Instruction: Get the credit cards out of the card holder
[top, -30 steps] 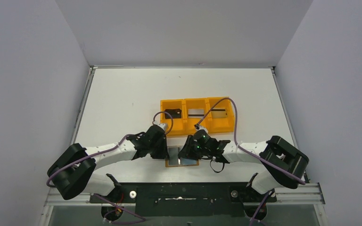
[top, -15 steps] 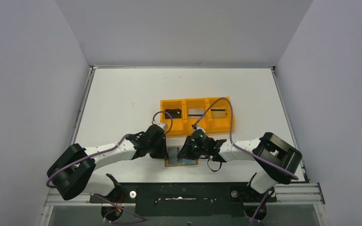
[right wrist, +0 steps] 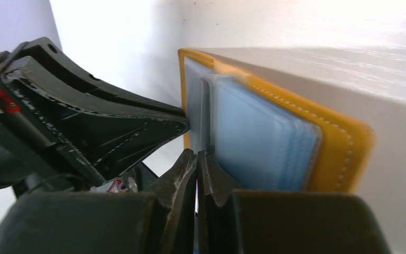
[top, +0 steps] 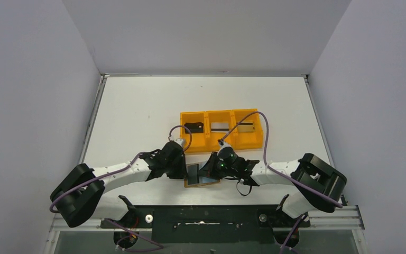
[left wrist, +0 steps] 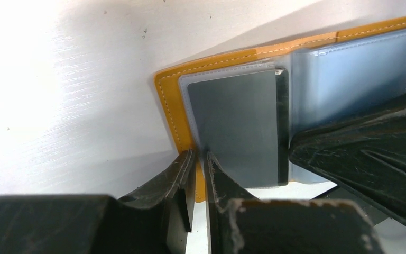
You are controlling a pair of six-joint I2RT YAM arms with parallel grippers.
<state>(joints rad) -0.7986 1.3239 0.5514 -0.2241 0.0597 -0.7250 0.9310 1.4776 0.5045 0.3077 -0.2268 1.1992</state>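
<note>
Plain grey walls (top: 31,79) box in a white counter (top: 137,116). The card holder (top: 203,181) lies open near its front edge, just before an orange tray (top: 246,144). The left gripper (left wrist: 200,156) has its jaws pinched on the holder's rim. The right gripper (right wrist: 196,156) has its jaws clenched together.

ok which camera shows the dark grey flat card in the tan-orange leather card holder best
Left wrist: the dark grey flat card sits large and face-on in a clear sleeve of the tan-orange leather card holder. Top external shows only a small dark patch. Right wrist shows pale blue pockets, not the card clearly.
</note>
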